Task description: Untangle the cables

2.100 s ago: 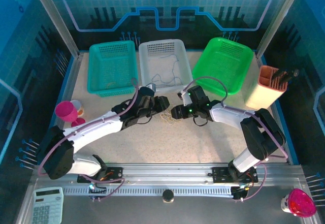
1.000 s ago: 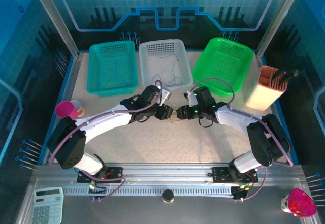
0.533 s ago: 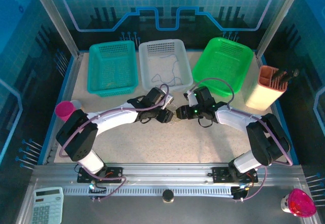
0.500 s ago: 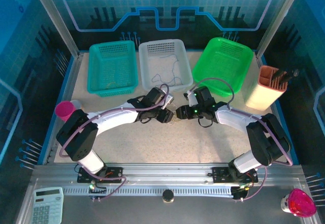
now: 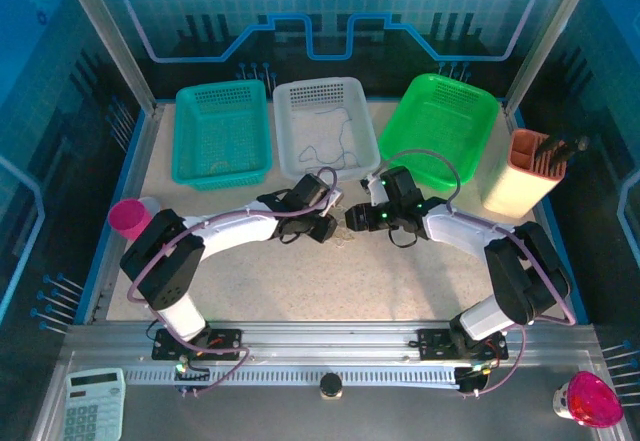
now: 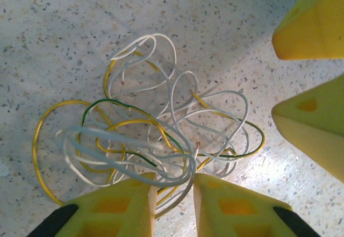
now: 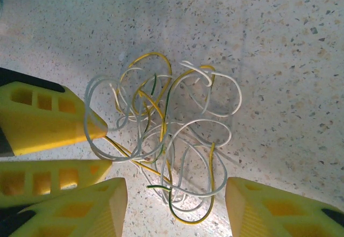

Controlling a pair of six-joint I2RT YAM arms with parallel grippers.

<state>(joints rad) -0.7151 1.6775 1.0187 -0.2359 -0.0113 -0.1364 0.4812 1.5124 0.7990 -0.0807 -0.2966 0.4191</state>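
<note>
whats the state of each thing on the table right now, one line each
tangle of thin white, yellow and green wires: knotted, lying on the speckled table
left claw: nearly closed, strands in the gap, pinch unclear
right claw: open, straddling the tangle's edge, holding nothing
white perforated basket: upright, thin dark wire inside
green perforated basket: looks empty
tan holder: upright, dark sticks inside

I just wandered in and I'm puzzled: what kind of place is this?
Probably a robotics test cell: two white robot arms on a metal rail, blue-lit glass walls, coloured plastic baskets.
</note>
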